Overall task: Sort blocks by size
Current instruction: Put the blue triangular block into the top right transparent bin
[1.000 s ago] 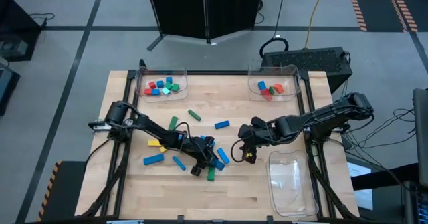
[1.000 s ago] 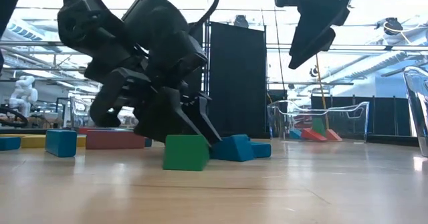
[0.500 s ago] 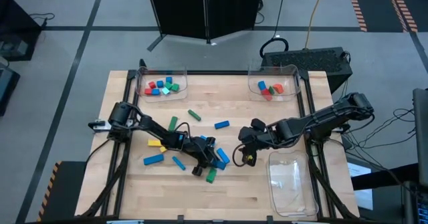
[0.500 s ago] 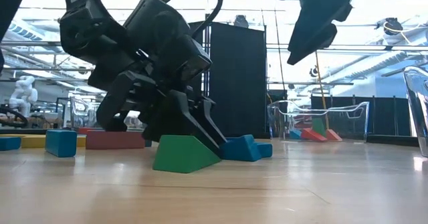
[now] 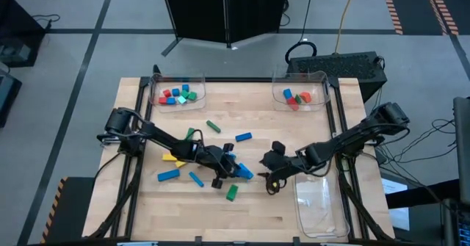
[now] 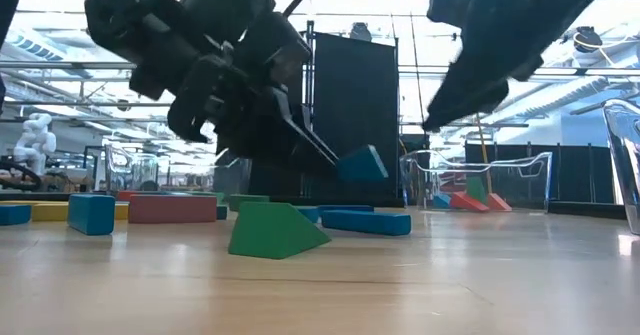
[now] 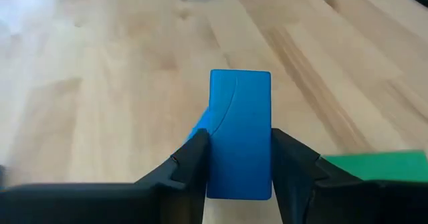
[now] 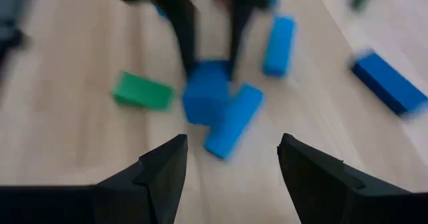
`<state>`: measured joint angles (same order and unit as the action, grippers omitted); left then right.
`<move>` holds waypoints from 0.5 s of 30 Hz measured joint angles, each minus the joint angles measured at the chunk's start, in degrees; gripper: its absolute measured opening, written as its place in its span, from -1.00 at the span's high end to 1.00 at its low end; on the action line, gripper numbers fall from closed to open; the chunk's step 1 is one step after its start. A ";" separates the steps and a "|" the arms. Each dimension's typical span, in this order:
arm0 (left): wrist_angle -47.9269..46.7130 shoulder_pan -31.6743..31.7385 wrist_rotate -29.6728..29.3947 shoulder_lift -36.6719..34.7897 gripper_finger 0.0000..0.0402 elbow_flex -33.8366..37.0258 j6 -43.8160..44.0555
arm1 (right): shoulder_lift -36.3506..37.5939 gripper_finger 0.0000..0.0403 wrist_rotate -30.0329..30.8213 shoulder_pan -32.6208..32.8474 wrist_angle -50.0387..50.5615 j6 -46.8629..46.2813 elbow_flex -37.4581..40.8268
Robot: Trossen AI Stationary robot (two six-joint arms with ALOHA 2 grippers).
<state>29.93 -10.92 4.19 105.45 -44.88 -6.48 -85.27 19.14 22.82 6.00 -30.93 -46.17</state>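
Pinching 1 blue block (image 7: 239,134) above the table (image 5: 294,128), the left gripper (image 5: 233,167) hovers; the right gripper's (image 8: 229,158) fingers are spread.

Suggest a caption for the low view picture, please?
Left gripper lifts a blue block clear of the table, above a green block.
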 joint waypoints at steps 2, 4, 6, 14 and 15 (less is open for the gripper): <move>1.00 -0.02 -0.86 -1.03 0.39 -0.11 0.04 | -0.69 -0.12 0.02 0.51 -5.96 2.26 1.26; 0.92 -0.02 -2.29 -1.91 0.39 -0.15 0.16 | -1.48 -0.12 0.17 1.16 -8.18 4.38 1.65; 1.03 -0.02 -3.79 -2.15 0.39 -0.15 0.56 | -2.36 -0.12 0.30 1.40 -10.19 5.89 1.54; 3.08 -0.09 -5.90 -2.32 0.39 -0.17 1.68 | -4.41 -0.12 5.50 1.29 -14.33 7.19 1.55; 3.38 -0.09 -5.97 -2.32 0.39 -0.17 1.68 | -4.65 -0.12 7.08 1.24 -14.39 7.35 1.55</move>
<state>33.31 -11.00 -1.78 103.13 -45.06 -4.80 -89.92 26.21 24.06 -8.39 -23.58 -44.61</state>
